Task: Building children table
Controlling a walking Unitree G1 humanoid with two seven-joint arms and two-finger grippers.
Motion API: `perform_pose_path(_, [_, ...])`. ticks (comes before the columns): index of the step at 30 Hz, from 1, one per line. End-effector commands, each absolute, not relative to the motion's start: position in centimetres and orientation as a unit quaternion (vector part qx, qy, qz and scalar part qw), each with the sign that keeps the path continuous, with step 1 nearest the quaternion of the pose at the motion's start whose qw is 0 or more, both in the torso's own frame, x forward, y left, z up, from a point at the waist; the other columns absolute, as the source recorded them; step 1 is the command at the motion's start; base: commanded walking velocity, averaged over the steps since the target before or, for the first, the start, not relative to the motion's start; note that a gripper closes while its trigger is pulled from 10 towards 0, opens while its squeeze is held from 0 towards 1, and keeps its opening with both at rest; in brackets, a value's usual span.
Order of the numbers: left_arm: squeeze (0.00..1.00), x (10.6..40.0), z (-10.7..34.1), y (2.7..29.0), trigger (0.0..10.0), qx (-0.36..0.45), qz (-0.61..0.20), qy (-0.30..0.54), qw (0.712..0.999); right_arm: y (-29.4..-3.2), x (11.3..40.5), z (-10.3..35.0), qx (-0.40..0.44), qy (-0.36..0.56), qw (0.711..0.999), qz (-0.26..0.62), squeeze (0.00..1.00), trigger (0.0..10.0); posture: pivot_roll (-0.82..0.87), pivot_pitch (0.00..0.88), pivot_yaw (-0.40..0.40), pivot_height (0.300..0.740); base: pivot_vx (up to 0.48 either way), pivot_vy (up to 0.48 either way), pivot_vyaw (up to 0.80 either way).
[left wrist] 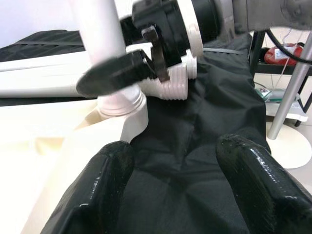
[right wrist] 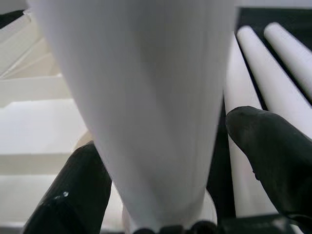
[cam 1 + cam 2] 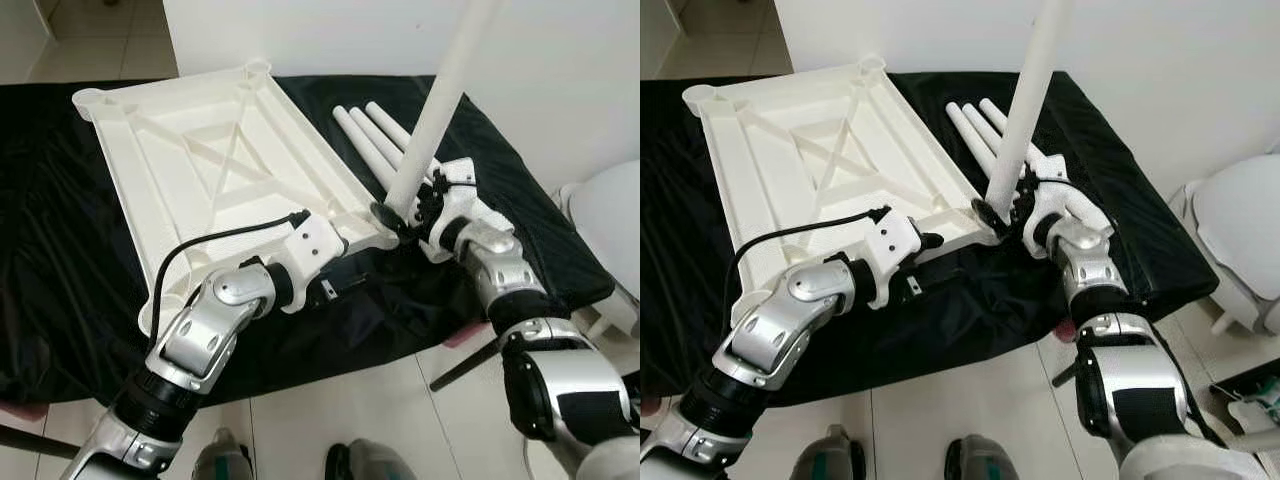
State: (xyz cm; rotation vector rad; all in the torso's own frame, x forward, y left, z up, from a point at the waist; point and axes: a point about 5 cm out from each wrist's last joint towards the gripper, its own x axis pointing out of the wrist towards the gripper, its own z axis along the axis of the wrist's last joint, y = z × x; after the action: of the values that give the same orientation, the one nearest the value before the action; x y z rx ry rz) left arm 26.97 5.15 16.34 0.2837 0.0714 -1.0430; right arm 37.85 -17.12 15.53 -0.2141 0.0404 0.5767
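Keeping the leg [image 3: 430, 120] upright in the corner socket [image 1: 119, 105] just below, the right gripper [image 3: 405, 215], fingers open around the leg, should twist squarely while the left gripper [image 1: 178, 195], open and empty, hovers beside the tabletop [image 3: 200, 150].

Silver arms, black cable, white wrists
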Motion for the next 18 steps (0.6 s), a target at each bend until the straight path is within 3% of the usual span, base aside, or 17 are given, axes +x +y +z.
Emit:
perform_pose_path(1, [0.00, 27.0, 16.5, 5.3, 10.0, 0.140, -0.489, 0.033, 0.860, -17.4, 37.8, 15.2, -0.114, 0.028, 0.948, 0.295, 0.00, 9.6, 0.00, 0.000, -0.053, 0.740, 0.000, 0.000, 0.00])
perform_pose_path(2, [0.00, 27.0, 16.5, 5.3, 10.0, 0.140, -0.489, 0.033, 0.860, -17.4, 37.8, 15.2, -0.114, 0.028, 0.948, 0.295, 0.00, 9.6, 0.00, 0.000, -0.053, 0.740, 0.000, 0.000, 0.00])
perform_pose_path(3, [0.00, 27.0, 16.5, 5.3, 10.0, 0.140, -0.489, 0.033, 0.860, -17.4, 37.8, 15.2, -0.115, 0.025, 0.946, 0.303, 0.00, 4.0, 0.00, 0.000, -0.053, 0.740, 0.000, 0.000, 0.00])
perform_pose_path(4, [0.00, 27.0, 16.5, 5.3, 10.0, 0.140, -0.489, 0.033, 0.860, -17.4, 37.8, 15.2, -0.115, 0.025, 0.946, 0.303, 0.00, 4.0, 0.00, 0.000, -0.053, 0.740, 0.000, 0.000, 0.00])
perform_pose_path(6, [0.00, 27.0, 16.5, 5.3, 10.0, 0.141, -0.490, 0.033, 0.860, -17.1, 37.8, 15.1, -0.119, 0.029, 0.941, 0.315, 0.00, 0.0, 0.00, 0.000, -0.053, 0.740, 0.000, 0.000, 0.00])
perform_pose_path(18, [0.00, 26.9, 16.5, 5.2, 10.0, 0.139, -0.490, 0.034, 0.860, -17.5, 37.0, 13.2, -0.093, 0.050, 0.939, 0.327, 0.00, 0.0, -0.01, 0.000, -0.057, 0.740, 0.000, 0.000, 0.00])
